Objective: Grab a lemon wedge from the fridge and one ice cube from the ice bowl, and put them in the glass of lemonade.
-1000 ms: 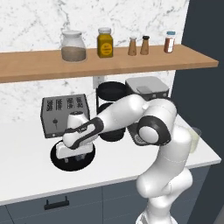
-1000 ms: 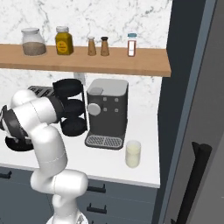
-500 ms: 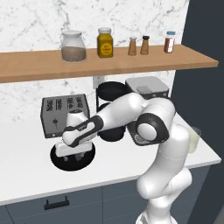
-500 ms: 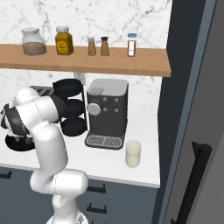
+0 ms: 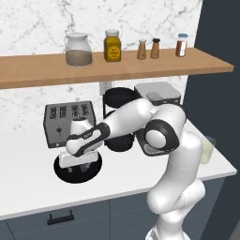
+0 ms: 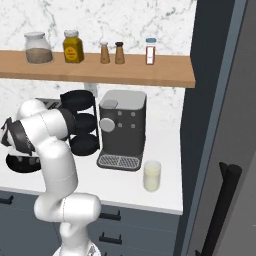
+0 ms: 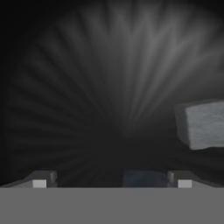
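On the counter [image 5: 28, 187], at nine o'clock from the coffee machine [image 6: 122, 127], the gripper [image 5: 77, 165] hangs inside the black bowl [image 5: 63, 172], jaws wide apart and holding nothing. In the hand view an ice cube [image 7: 203, 124] lies at three o'clock. The glass of lemonade [image 6: 152, 176] stands at four o'clock from the machine, beside the fridge [image 6: 220, 125].

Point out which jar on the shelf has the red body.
The rightmost jar, nearest the fridge: red with a pale cap. The others hold brown, amber and tan contents.

Arm's folded hard at the elbow and reaches out to its left, forearm sloping down, wrist bent so the hand points straight down. Gripper [image 7: 111, 183] sits low with both fingertips [image 7: 40, 180] spread wide apart, nothing between them.
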